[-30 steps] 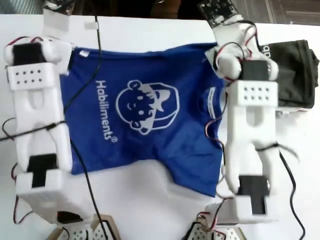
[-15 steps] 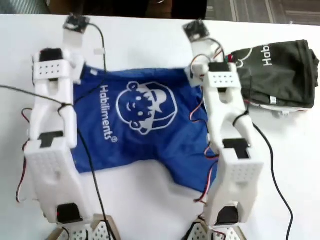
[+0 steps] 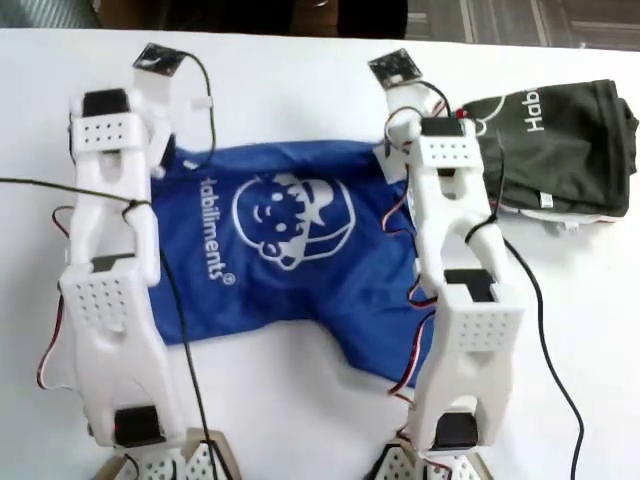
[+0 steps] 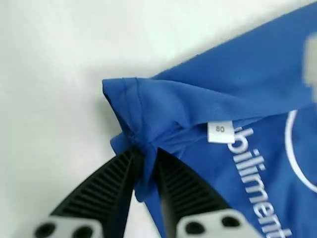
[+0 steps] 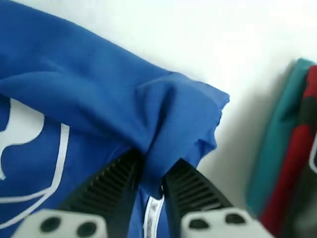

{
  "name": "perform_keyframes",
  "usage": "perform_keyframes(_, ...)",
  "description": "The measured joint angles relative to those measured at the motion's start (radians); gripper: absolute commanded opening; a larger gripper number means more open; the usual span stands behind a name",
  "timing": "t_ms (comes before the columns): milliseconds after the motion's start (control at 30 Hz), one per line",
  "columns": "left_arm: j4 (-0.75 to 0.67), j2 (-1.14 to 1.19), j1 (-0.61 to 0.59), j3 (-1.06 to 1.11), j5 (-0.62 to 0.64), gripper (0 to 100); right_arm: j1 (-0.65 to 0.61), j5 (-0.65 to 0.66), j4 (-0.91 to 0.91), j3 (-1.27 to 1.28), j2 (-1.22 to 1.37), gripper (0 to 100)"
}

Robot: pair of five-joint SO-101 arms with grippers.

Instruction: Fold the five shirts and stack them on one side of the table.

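- The blue shirt (image 3: pixel 290 270) lies in the middle of the white table (image 3: pixel 300 80), between the two arms.
- Its long side runs from left to right. A sleeve sticks out at the near right, so the top end of the shirt is on the right.
- The white face picture (image 3: pixel 293 215) is turned up. The white word sits to the left of it and runs from far to near.
- Both arms start at the near edge and stretch out to the far side. The left arm lies over the shirt's left edge and the right arm over its right edge.
- The left gripper (image 3: pixel 165 160) is at the far left corner of the shirt. The right gripper (image 3: pixel 385 150) is at the far right corner.
- In the left wrist view, the left gripper (image 4: pixel 146 153) is squeezed tight on a bunched bit of blue cloth, close to a small white tag (image 4: pixel 219 130).
- In the right wrist view, the right gripper (image 5: pixel 153 166) pinches a fold of the blue cloth the same way.
- A pile of folded shirts (image 3: pixel 560 150) sits at the far right, near the right gripper, with a dark one on top.
- The right wrist view shows the pile (image 5: pixel 292 148) from the side, with green-blue and red layers.
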Motion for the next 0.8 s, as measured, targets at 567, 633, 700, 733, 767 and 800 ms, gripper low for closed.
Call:
perform_keyframes(567,0.232,-0.249,0.003,0.186,0.000,3,0.017,0.000,0.278,0.118,-0.368,1.9)
perform_keyframes(633,0.199,-0.361,0.000,0.318,0.000,3,0.008,0.000,0.276,0.224,-0.473,1.9)
perform_keyframes(700,0.147,-0.476,0.000,0.465,0.000,3,0.005,0.000,0.252,0.345,-0.578,1.9)
perform_keyframes(733,0.118,-0.532,0.002,0.546,0.000,3,0.005,0.000,0.233,0.413,-0.632,1.9)
perform_keyframes(767,0.089,-0.588,0.002,0.626,0.000,3,0.005,0.000,0.218,0.476,-0.681,1.9)
perform_keyframes(800,0.061,-0.641,0.002,0.709,0.000,3,0.005,0.000,0.203,0.543,-0.732,1.9)
